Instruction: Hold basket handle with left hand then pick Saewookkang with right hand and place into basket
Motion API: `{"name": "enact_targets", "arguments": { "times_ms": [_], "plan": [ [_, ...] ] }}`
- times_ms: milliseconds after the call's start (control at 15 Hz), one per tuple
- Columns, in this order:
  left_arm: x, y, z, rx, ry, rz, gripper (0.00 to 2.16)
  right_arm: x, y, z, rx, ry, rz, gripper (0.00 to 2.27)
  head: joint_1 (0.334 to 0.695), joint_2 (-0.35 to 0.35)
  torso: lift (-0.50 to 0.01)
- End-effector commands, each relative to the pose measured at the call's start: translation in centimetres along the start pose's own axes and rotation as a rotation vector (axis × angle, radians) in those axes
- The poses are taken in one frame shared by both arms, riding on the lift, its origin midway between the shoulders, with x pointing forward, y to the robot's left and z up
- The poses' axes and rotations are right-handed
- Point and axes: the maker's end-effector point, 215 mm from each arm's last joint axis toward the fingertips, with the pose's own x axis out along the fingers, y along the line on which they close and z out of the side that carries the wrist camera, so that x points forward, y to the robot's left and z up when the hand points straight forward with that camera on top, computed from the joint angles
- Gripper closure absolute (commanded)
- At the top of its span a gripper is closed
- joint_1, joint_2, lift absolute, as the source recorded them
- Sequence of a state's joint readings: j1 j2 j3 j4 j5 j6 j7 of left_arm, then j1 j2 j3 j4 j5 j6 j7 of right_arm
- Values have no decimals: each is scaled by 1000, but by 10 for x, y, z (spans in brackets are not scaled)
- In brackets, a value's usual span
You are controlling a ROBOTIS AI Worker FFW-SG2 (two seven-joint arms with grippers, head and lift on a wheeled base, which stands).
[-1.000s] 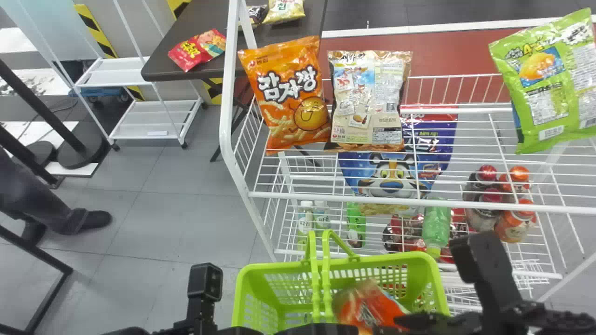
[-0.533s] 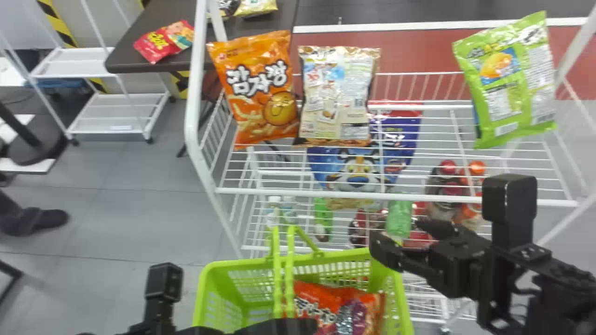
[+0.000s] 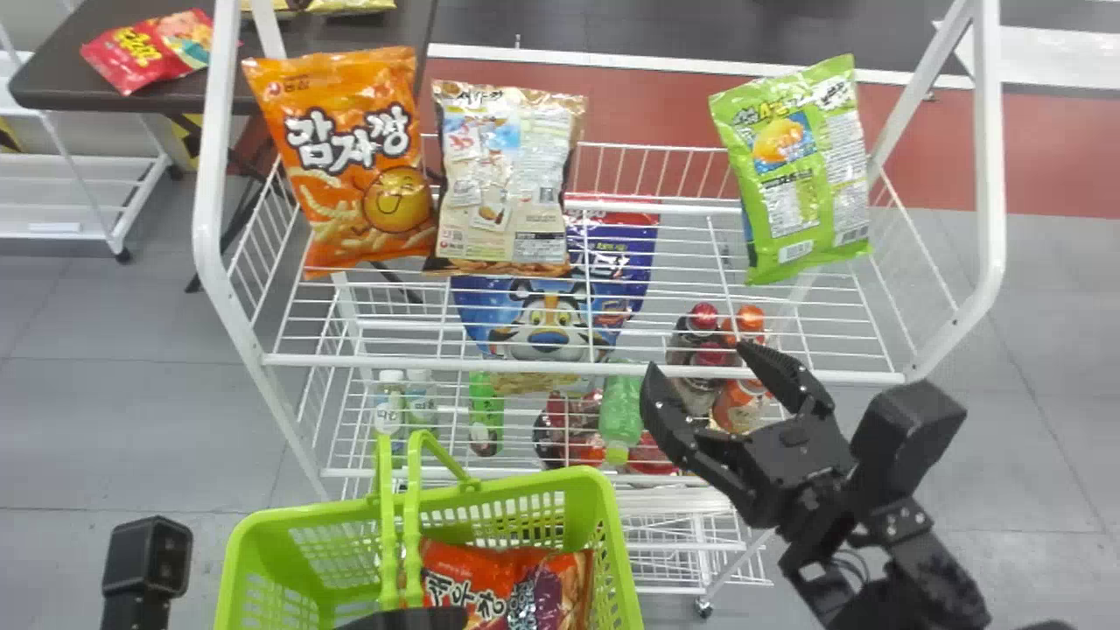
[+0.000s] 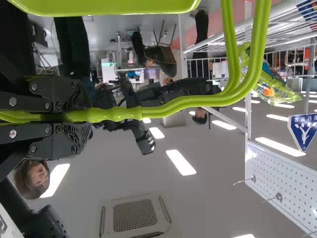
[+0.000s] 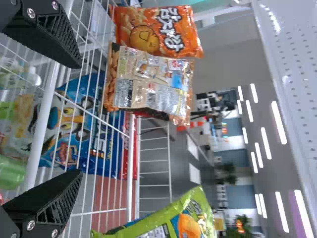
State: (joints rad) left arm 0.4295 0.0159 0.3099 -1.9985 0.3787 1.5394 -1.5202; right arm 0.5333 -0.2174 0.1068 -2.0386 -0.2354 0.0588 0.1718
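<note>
two green handle loops (image 3: 401, 525) come together in the left gripper (image 3: 407, 620), low in the head view; its jaws are closed on them, black pads on either side of the plastic in the left wrist view.

the loops rise over a yellow-green basket (image 3: 604, 525), walls pierced with slots. inside lies a red-orange snack bag (image 3: 503, 582), marked with big white lettering and a purple patch. which of the bags the task means, i cannot tell.

right of the basket and apart from it: the right gripper (image 3: 700, 372), in front of the white wire rack (image 3: 560, 366). jaws wide open, nothing between them.

at the rack's upper level, three bags. left, an orange one (image 3: 350, 166), slightly tilted, with large white dark-edged lettering above a smiling face. just beside it, a beige bag (image 3: 507, 179), dark lettering along its top, then pale panels of fine print. well apart on the right, a tilted green bag (image 3: 792, 171) with a yellow figure and white print panels.

through the wires, lower down: a blue bag (image 3: 547, 324) with a cartoon tiger, a green bottle (image 3: 620, 407), and red- and orange-capped bottles (image 3: 703, 317).

farther back, left: a dark worktop (image 3: 52, 74) bearing a red packet (image 3: 144, 51) with yellow lettering.
</note>
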Motion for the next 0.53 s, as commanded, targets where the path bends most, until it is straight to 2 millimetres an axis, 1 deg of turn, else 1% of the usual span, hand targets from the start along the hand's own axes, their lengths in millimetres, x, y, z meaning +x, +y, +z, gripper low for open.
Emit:
{"name": "enact_targets", "arguments": {
  "times_ms": [0,200,467],
  "plan": [
    [0,0,-3,-33,1,-1,2152,-12,3,-7,-10,-50,-1,46,695,-101,-19],
    [-1,1,-2,-35,-3,0,2152,-19,5,-17,-3,-55,-7,46,695,-104,-19],
    [-3,1,-1,-35,-7,0,2152,-20,0,-19,-6,-53,-24,46,695,-109,-19]
  ]
}}
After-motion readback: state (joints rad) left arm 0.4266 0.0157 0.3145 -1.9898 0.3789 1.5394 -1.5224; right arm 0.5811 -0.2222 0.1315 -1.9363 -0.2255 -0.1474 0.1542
